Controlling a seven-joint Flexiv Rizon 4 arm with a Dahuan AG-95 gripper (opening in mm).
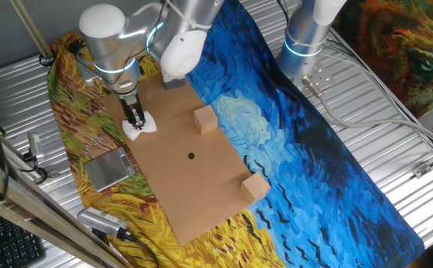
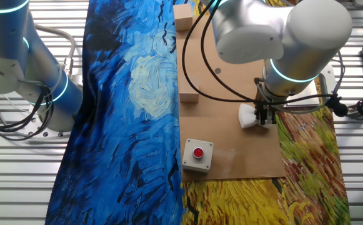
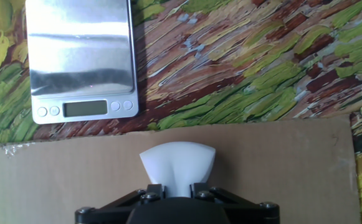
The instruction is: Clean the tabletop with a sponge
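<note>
The tabletop [image 1: 194, 182] is a tan-brown board with a small dark spot [image 1: 191, 155] near its middle. The sponge [image 1: 139, 126] is a white foam block at the board's edge near the yellow part of the cloth. My gripper [image 1: 135, 119] is shut on the sponge and presses it onto the board. In the other fixed view the gripper [image 2: 262, 115] pinches the sponge [image 2: 248, 116] on the board [image 2: 231, 81]. In the hand view the sponge [image 3: 177, 163] is squeezed between my fingers, bulging forward on the board [image 3: 56, 180].
Two tan wooden cubes [image 1: 206, 119] [image 1: 255, 186] sit on the board. A grey metal scale [image 1: 110, 168] lies on the cloth beside the board, also in the hand view [image 3: 81, 59]. A box with a red button [image 2: 197, 154] sits at the board's corner. A blue-and-yellow cloth [image 1: 298, 149] covers the table.
</note>
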